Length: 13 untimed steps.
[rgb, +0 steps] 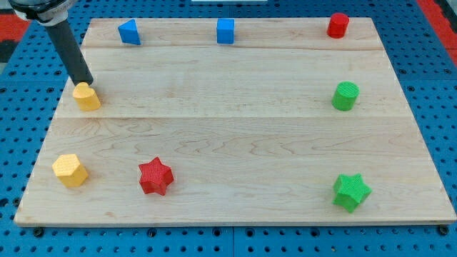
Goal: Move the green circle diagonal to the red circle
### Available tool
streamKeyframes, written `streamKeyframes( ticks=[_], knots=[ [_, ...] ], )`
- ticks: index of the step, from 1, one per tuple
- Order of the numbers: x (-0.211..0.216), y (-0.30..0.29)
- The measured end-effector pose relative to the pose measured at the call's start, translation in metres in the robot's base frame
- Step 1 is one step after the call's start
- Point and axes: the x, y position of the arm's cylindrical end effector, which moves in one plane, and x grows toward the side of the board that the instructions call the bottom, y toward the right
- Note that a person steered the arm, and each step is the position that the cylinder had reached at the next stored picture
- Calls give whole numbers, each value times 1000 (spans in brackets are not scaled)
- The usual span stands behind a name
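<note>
The green circle (345, 96) stands near the board's right edge, below the red circle (338, 25) at the top right corner. My rod comes down from the view's top left and my tip (87, 83) rests against the top of a yellow block (87, 97) at the left side, far from both circles.
A wooden board (235, 128) on a blue pegboard holds the blocks. A blue block (129, 32) and a blue cube (226, 31) are at the top. A yellow hexagon (70, 170), a red star (156, 176) and a green star (351, 191) are along the bottom.
</note>
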Motion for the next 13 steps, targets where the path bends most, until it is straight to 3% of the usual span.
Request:
streamKeyframes(
  ticks=[1,3,6,7,8,9,10,11,13],
  knots=[
    [-1,0],
    [-14,67],
    [-51,395],
    [-41,519],
    [8,565],
    [63,567],
    [82,503],
    [62,441],
    [51,472]
  ],
)
